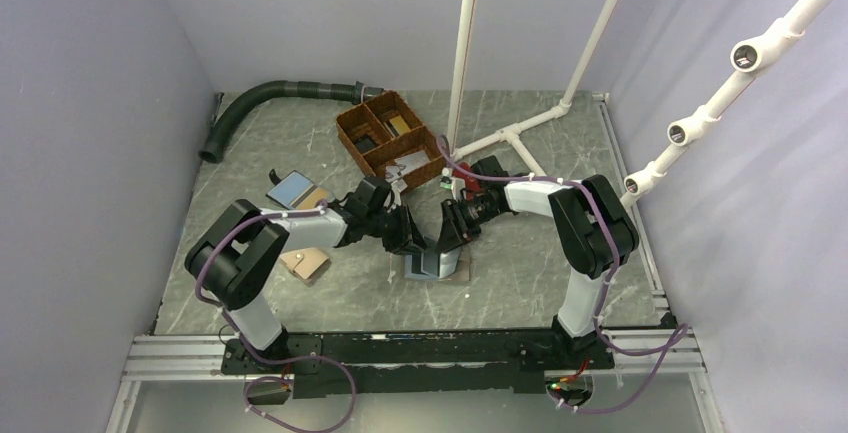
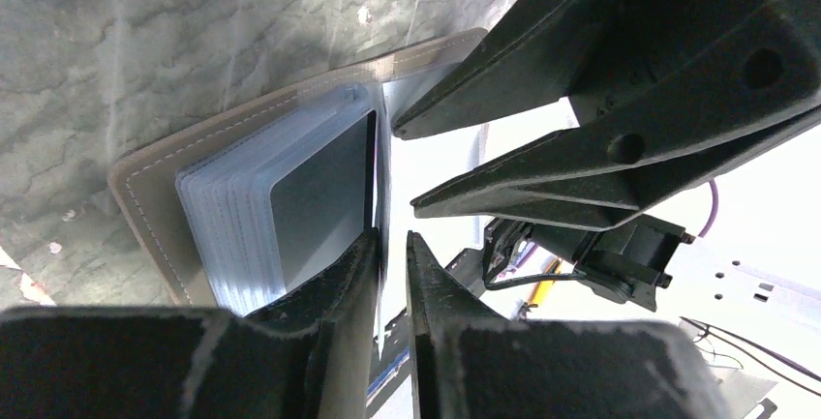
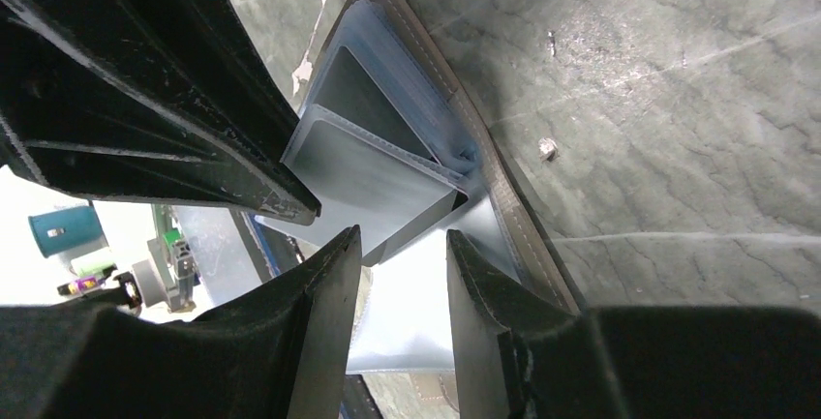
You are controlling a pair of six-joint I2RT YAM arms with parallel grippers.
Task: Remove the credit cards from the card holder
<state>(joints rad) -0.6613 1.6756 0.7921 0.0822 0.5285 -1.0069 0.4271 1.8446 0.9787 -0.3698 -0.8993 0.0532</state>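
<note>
Upper left: ribbed black hose (image 1: 262, 95) lies on a grey marbled table (image 1: 560, 253). In front of it is a blue wallet (image 1: 293, 189) with a tan panel, and to the right a brown woven basket (image 1: 352, 143) with compartments. At frame centre the card holder (image 1: 437, 266) lies open on the table between the two grippers: left gripper (image 1: 408, 243) just left of it, right gripper (image 1: 447, 238) just right, both angled down onto it. In the left wrist view the holder has a taupe, stitched, leather-like cover and a fanned stack of translucent pale-blue sleeves (image 2: 232, 216) with rounded corners. A flat grey credit card (image 2: 319, 196) shows in the top sleeve. The left fingers stand a narrow slit apart and a thin sleeve edge runs into the gap; can't tell if it's pinched. In the right wrist view the right fingers stand partly apart, straddling a pale raised leaf; can't tell if they grip it.
</note>
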